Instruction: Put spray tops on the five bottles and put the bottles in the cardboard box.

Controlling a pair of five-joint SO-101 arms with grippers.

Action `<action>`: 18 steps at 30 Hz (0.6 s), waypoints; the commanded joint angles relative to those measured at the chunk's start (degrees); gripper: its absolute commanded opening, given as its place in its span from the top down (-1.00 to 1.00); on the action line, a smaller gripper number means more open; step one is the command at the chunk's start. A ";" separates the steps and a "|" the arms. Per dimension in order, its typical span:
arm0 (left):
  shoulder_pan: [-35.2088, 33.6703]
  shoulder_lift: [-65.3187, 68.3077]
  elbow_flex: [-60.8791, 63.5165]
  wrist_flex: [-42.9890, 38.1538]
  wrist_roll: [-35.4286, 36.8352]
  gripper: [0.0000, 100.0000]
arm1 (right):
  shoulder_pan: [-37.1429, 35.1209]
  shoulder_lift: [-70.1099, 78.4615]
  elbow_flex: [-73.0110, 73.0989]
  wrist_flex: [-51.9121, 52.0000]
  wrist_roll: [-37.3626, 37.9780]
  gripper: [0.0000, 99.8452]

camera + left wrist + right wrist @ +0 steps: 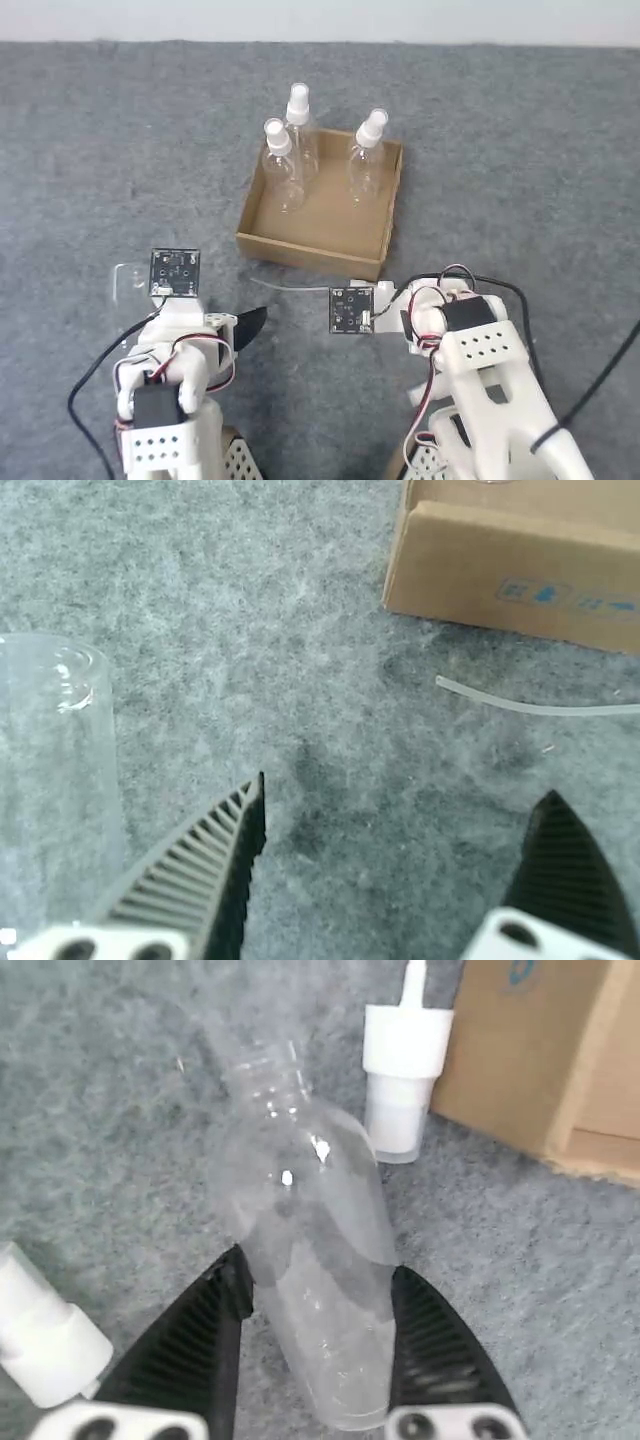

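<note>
left end effector (404,786) clear of box (500,565)

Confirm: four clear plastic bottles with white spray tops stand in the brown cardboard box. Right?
No, three clear plastic bottles with white spray tops stand in the brown cardboard box; the high view shows it.

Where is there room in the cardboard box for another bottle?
The cardboard box is bare in its front half, between its front wall and three topped bottles crowding the back. Outside, the carpet before it is busy: thin tube, spray tops, right gripper holding an uncapped bottle.
</note>
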 commanded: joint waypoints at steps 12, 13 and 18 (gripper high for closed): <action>-0.09 -0.79 -0.75 0.26 -0.35 0.24 | -0.04 1.54 -9.49 13.67 -15.30 0.47; -0.09 -0.79 -0.75 0.26 -0.35 0.24 | -0.13 1.54 -9.49 13.76 -15.30 0.43; -0.09 -0.79 -0.75 0.26 -0.35 0.24 | -3.38 1.54 -9.41 13.76 -15.12 0.36</action>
